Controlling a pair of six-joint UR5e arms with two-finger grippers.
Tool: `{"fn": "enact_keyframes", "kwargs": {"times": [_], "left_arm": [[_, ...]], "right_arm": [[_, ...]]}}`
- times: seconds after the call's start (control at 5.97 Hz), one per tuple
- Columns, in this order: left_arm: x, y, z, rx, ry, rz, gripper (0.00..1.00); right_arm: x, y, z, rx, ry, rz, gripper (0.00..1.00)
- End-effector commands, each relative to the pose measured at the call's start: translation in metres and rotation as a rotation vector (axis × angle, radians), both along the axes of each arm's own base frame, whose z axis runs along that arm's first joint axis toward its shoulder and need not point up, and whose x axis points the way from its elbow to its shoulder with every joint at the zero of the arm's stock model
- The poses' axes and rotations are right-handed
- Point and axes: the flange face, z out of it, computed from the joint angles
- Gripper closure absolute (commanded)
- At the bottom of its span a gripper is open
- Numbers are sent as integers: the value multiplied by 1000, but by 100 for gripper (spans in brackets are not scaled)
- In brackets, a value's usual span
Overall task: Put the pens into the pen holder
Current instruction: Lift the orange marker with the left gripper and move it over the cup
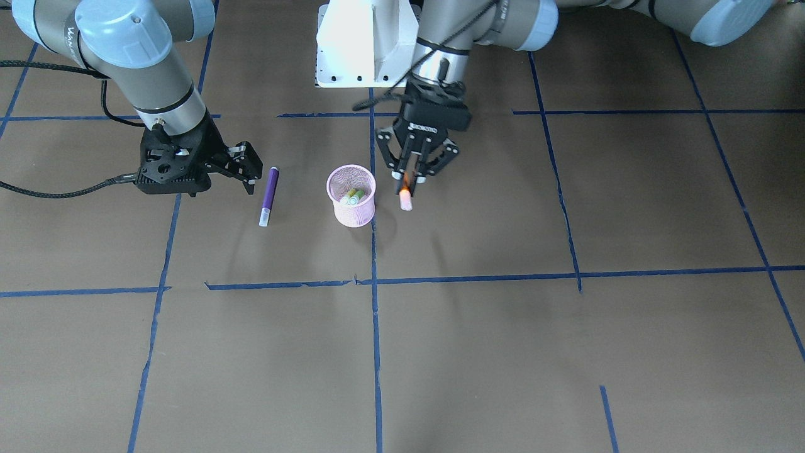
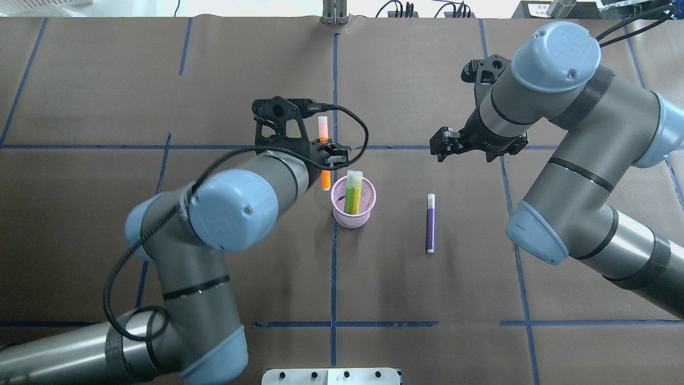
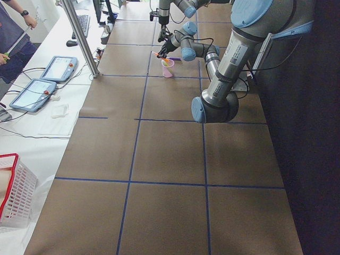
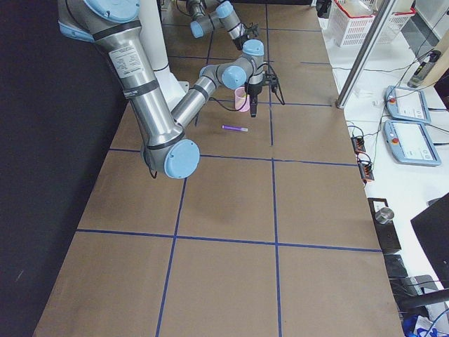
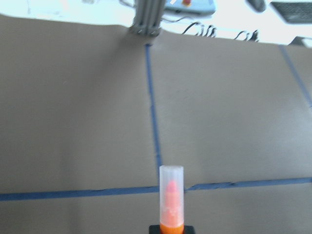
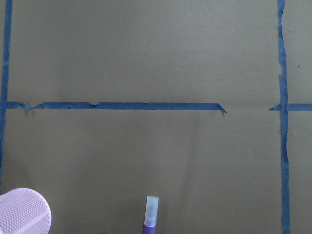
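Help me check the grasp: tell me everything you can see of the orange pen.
The orange pen is a slim plastic-looking stick with an orange body and a pale translucent cap showing a pinkish tip inside. The left gripper is shut on its middle, cap end pointing away from the robot. It hangs beside the pink mesh pen holder, not in it.

Pen holder [image 2: 350,220]: you see a pink mesh cup, upright, mid-table.
Green and yellow pens [image 2: 349,195]: one of each stands inside it, caps up.
Orange pen [image 2: 323,128]: clamped in the left gripper [image 2: 324,152], just left of the cup, cap pointing far.
Purple pen [image 2: 430,224]: you see it flat on the table, right of the cup, cap far.
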Motion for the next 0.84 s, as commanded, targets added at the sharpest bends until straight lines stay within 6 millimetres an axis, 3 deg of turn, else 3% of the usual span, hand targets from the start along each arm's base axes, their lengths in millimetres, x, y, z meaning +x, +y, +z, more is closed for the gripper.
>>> {"fn": "enact_keyframes", "kwargs": {"times": [0.0,0.17,0.34,0.67], "left_arm": [[31,4,-20,49,12,-100,100],[42,-3,-20,60,3,-135,100],[51,-3,-6,54,-24,-141,100],[89,21,14,82,-2,-153,100]], "right_arm": [[1,0,2,-2,3,1,0],[1,0,2,-2,3,1,0],[1,0,2,-2,3,1,0],[1,0,3,-3,4,3,0]]}}
